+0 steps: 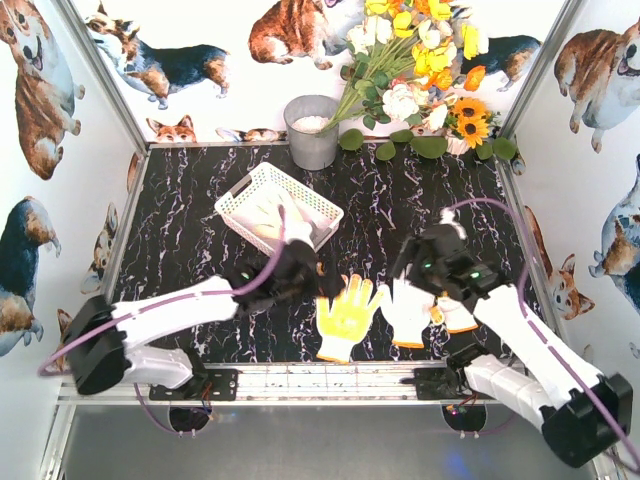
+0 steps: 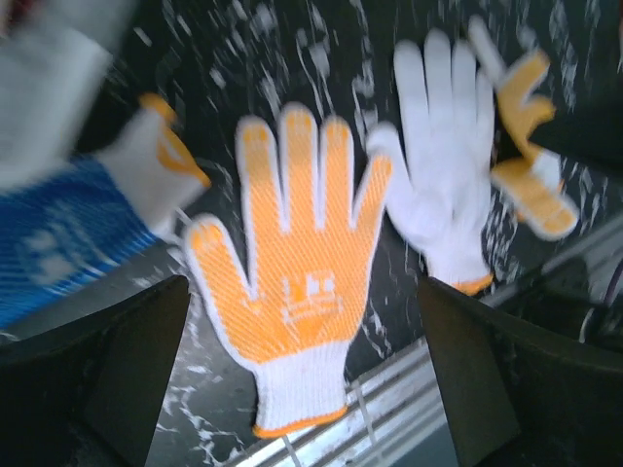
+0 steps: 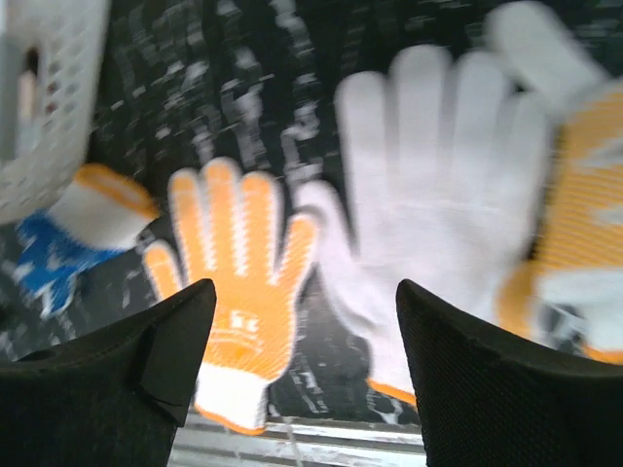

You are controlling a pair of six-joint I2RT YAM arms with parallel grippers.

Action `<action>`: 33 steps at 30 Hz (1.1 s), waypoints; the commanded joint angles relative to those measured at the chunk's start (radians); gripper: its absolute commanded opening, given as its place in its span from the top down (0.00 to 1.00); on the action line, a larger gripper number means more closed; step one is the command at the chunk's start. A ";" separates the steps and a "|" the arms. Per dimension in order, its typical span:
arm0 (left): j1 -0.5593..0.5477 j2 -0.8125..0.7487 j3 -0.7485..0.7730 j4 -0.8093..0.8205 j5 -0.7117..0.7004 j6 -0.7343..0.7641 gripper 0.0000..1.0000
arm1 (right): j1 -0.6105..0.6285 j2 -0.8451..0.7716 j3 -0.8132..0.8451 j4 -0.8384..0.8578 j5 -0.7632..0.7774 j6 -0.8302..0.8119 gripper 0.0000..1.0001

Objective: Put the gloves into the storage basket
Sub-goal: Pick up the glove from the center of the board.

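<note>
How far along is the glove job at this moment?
Done: a pale knit glove lies in the white lattice plastic basket. In hand: nothing; the left fingers and right fingers stand open and empty. Remaining: the orange-dotted glove, the plain white glove, the orange-patterned glove beside it and the blue-dotted glove, all on the black marbled table.

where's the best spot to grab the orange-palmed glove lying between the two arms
Probably the cuff, pinched from straight above. The orange-palmed glove lies flat, palm up, fingers spread and pointing rearward, offering no raised edge from the side. The cuff is narrow and clear of the white glove and blue-dotted glove beside it.
</note>
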 commanded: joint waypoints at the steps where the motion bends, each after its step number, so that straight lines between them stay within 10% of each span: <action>1: 0.161 -0.103 0.072 -0.201 0.016 0.193 0.01 | -0.129 -0.004 0.080 -0.304 0.137 -0.034 0.20; 13: 0.730 -0.158 0.269 -0.493 0.162 0.598 0.00 | -0.390 0.031 0.043 -0.346 0.081 0.047 0.15; 30: 0.825 -0.213 0.062 -0.287 0.138 0.588 0.00 | -0.390 0.165 -0.060 -0.235 0.148 0.050 0.35; 33: 0.833 -0.219 0.056 -0.272 0.160 0.590 0.00 | -0.390 0.189 -0.046 -0.224 0.121 0.027 0.51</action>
